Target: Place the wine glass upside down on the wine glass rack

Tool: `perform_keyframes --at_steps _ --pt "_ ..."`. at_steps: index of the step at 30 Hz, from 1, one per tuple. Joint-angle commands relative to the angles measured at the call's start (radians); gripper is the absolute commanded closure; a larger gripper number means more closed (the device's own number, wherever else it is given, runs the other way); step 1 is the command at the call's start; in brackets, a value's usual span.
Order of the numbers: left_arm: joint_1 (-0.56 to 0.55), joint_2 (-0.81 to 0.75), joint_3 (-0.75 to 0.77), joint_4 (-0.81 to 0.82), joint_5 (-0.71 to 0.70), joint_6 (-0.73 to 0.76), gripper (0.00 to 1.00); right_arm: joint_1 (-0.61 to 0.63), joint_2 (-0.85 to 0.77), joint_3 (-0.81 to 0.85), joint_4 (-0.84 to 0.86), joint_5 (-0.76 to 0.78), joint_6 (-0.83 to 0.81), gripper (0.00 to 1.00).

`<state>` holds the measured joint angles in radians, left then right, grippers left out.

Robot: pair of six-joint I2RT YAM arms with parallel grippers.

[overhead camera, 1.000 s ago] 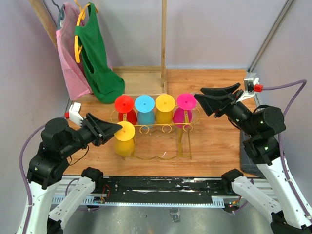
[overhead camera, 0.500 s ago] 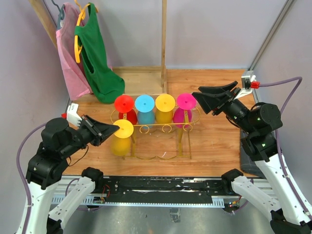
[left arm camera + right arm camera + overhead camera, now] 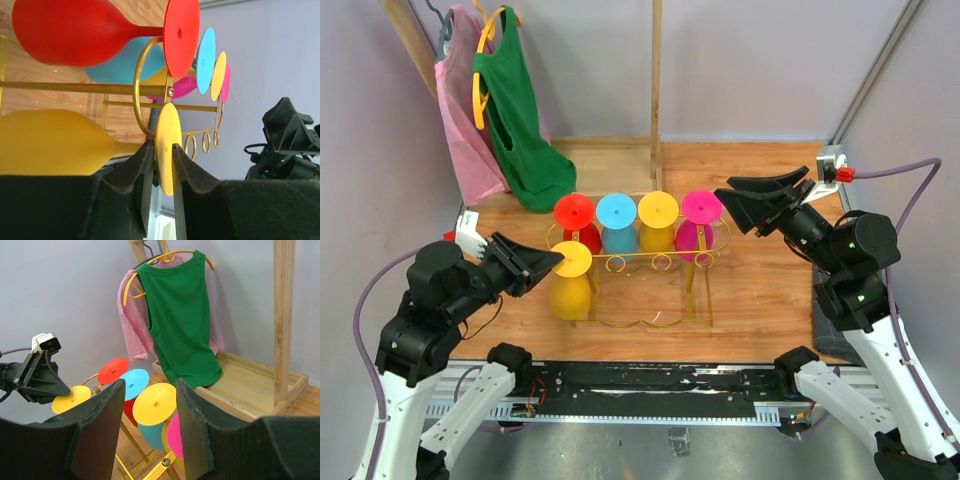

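The left claw (image 3: 556, 262) opens around the foot of the yellow wine glass (image 3: 570, 295), which stands upside down at the near left corner of the gold wine glass rack (image 3: 660, 262), a wire loop crowding its stem. Behind it, red (image 3: 574, 212), blue (image 3: 616, 212), yellow (image 3: 658, 208) and pink (image 3: 702, 207) glasses fill the back row. The right claw (image 3: 722, 203) hangs spread and empty above the table (image 3: 760, 290).

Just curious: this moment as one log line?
left gripper: opening around yellow wine glass foot | inverted at wine glass rack | right gripper: open, empty
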<state>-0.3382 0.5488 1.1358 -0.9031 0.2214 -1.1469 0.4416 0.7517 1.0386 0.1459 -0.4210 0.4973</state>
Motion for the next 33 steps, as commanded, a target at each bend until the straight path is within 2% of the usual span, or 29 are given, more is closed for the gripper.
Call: perform_keyframes --at_steps 1,3,6,9,18,27,33 --pt "-0.005 -0.013 -0.014 0.036 -0.016 0.017 0.7 -0.018 -0.009 -0.006 0.039 -0.016 0.001 0.53" --pt "-0.006 -0.017 -0.017 0.034 -0.016 0.017 0.63 -0.018 -0.009 -0.008 0.041 -0.015 0.001 0.53" --pt "-0.006 -0.025 -0.018 0.03 -0.023 0.022 0.61 -0.018 -0.009 -0.01 0.044 -0.016 0.003 0.53" --pt "-0.007 -0.029 -0.009 0.018 -0.042 0.032 0.54 -0.018 -0.011 -0.012 0.045 -0.016 0.003 0.53" --pt "-0.006 -0.033 0.063 -0.068 -0.097 0.061 0.48 -0.018 -0.022 -0.014 0.014 0.015 -0.019 0.51" --pt "-0.006 -0.022 0.177 -0.105 -0.112 0.164 0.48 -0.018 -0.035 0.051 -0.202 0.265 -0.137 0.49" --pt "-0.006 -0.033 0.175 -0.057 -0.055 0.236 0.5 -0.018 0.061 0.125 -0.342 0.466 -0.212 0.47"
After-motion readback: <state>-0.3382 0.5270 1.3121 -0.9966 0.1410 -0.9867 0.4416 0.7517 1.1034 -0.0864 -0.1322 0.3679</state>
